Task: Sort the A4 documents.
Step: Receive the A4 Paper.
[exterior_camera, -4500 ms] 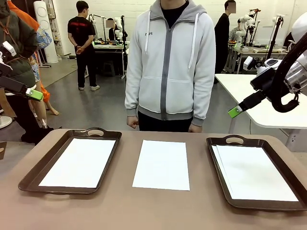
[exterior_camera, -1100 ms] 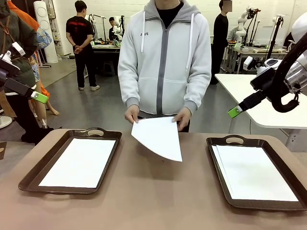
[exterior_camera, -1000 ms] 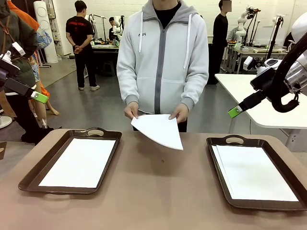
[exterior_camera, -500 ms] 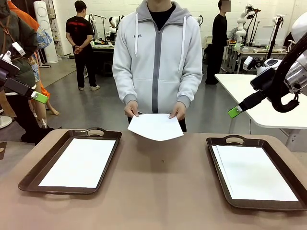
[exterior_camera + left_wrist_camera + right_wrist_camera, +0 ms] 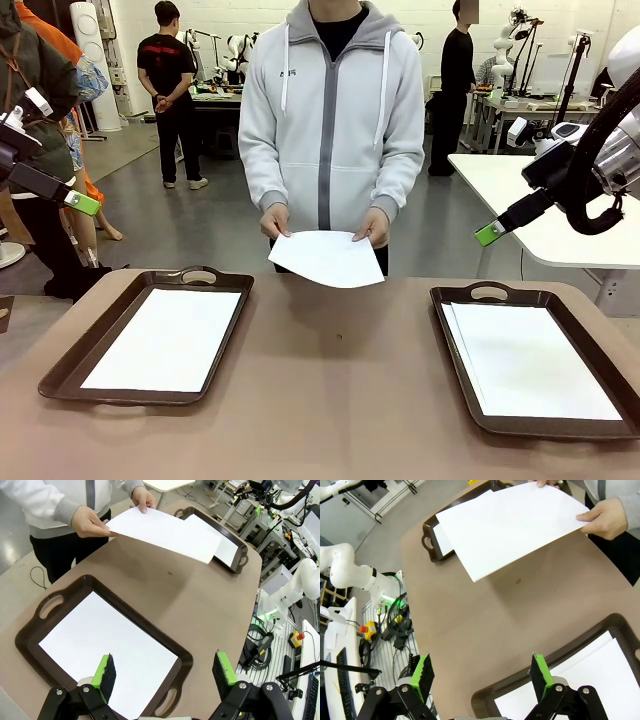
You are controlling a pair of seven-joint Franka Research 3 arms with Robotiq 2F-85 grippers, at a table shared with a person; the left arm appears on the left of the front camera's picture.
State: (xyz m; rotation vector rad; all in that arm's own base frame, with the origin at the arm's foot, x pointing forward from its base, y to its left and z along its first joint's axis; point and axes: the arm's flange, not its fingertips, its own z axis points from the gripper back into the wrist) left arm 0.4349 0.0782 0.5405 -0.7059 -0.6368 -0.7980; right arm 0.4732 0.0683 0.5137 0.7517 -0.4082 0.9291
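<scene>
left gripper (image 5: 164, 674): jaws spread, holding nothing, above left tray (image 5: 60, 365)
left tray: one sheet (image 5: 165, 338) inside, at table's left edge
held sheet (image 5: 325, 257): pinched in person's hands (image 5: 275, 221) over table's far edge
right tray (image 5: 455, 370): sheets (image 5: 530, 362) inside
right gripper (image 5: 482, 675): jaws spread, holding nothing

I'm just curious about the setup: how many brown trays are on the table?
2. One tray sits on the left side of the table, the other tray on the right. Each has white paper lying in it; between them the person holds a sheet in the air.
</scene>
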